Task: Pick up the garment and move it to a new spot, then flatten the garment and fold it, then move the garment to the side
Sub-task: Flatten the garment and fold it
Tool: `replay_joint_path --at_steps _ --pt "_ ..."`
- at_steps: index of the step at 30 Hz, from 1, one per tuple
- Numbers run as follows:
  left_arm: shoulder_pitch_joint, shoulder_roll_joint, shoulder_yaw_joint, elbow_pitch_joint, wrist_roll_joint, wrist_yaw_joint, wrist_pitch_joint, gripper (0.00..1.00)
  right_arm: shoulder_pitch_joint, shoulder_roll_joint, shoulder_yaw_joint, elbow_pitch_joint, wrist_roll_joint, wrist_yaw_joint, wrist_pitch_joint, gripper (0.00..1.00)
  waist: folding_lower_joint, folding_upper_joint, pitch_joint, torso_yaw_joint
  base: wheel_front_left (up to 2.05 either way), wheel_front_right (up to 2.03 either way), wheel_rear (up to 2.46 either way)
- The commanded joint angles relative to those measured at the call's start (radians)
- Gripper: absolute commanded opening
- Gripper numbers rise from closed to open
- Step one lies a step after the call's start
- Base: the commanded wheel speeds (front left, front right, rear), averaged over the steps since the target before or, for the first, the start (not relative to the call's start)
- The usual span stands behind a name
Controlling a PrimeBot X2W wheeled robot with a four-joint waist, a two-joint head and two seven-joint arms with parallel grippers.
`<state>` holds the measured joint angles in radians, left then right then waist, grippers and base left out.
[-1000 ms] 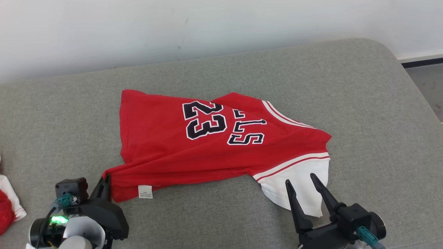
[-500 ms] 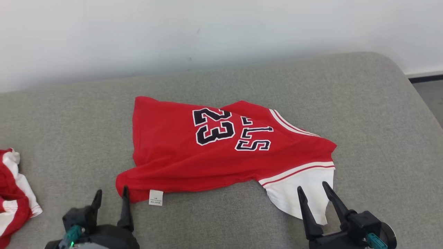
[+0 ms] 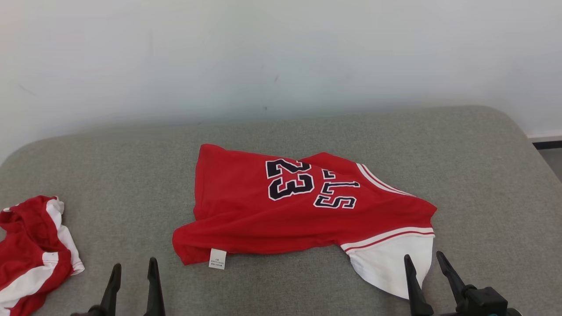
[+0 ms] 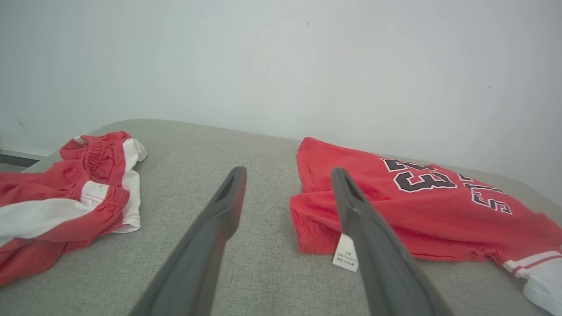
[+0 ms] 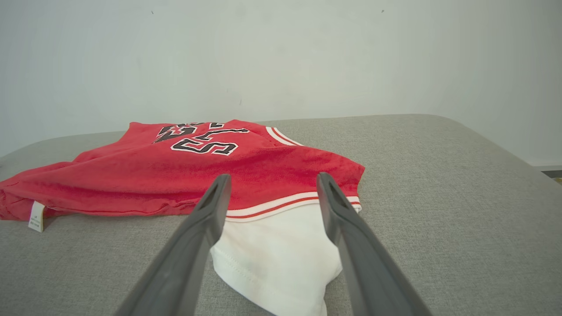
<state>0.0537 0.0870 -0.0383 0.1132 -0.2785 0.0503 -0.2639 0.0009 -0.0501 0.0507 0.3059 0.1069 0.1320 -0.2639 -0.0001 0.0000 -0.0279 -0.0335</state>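
Note:
The garment (image 3: 303, 210) is a red jersey with a black "23", white trim and a white sleeve, lying folded over on the grey cushion (image 3: 109, 166). It also lies ahead in the left wrist view (image 4: 421, 206) and the right wrist view (image 5: 189, 171). My left gripper (image 3: 134, 267) is open at the bottom left, short of the garment's tagged corner (image 3: 217, 259), holding nothing. My right gripper (image 3: 425, 261) is open at the bottom right, just in front of the white sleeve (image 3: 388, 267), with nothing between its fingers (image 5: 210, 210).
A second red and white garment (image 3: 30, 250) lies bunched at the cushion's left edge, also in the left wrist view (image 4: 66, 197). A pale wall (image 3: 281, 57) stands behind the cushion. Floor shows past the cushion's right end (image 3: 551, 158).
My left gripper opened and let go of the garment's tagged corner, then drew back toward me. The head camera tilted up, so the scene sits lower and more of the second garment came into view.

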Motion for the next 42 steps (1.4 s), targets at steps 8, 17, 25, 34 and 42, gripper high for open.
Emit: replay_joint_path --at_steps 8,17,25,34,42 --pt "0.095 -0.023 0.061 -0.061 0.072 -0.039 -0.001 1.0 0.028 0.0 -0.018 -0.007 -0.015 -0.003 0.004 1.0 0.0001 0.0 -0.033 0.022 0.0 0.0 0.0" --pt "0.115 -0.034 0.092 -0.064 0.092 -0.077 -0.001 1.0 0.036 0.0 -0.008 -0.045 -0.02 -0.003 0.017 1.0 0.0001 0.0 -0.039 0.043 0.0 0.0 0.0" --pt "0.088 -0.036 0.085 -0.022 0.087 -0.093 -0.001 1.0 0.034 0.0 0.003 -0.069 0.006 -0.003 0.032 1.0 0.0001 0.0 -0.034 0.04 0.0 0.0 0.0" --pt "0.078 -0.037 0.073 0.003 0.09 -0.096 -0.001 1.0 0.029 0.0 0.005 -0.064 0.012 -0.003 0.031 1.0 0.0001 0.0 -0.029 0.033 0.0 0.0 0.0" --pt "0.077 -0.037 0.073 0.01 0.084 -0.09 -0.001 1.0 0.016 0.0 0.011 -0.065 0.015 -0.003 0.028 1.0 0.0001 0.0 -0.016 0.027 0.0 0.0 0.0"
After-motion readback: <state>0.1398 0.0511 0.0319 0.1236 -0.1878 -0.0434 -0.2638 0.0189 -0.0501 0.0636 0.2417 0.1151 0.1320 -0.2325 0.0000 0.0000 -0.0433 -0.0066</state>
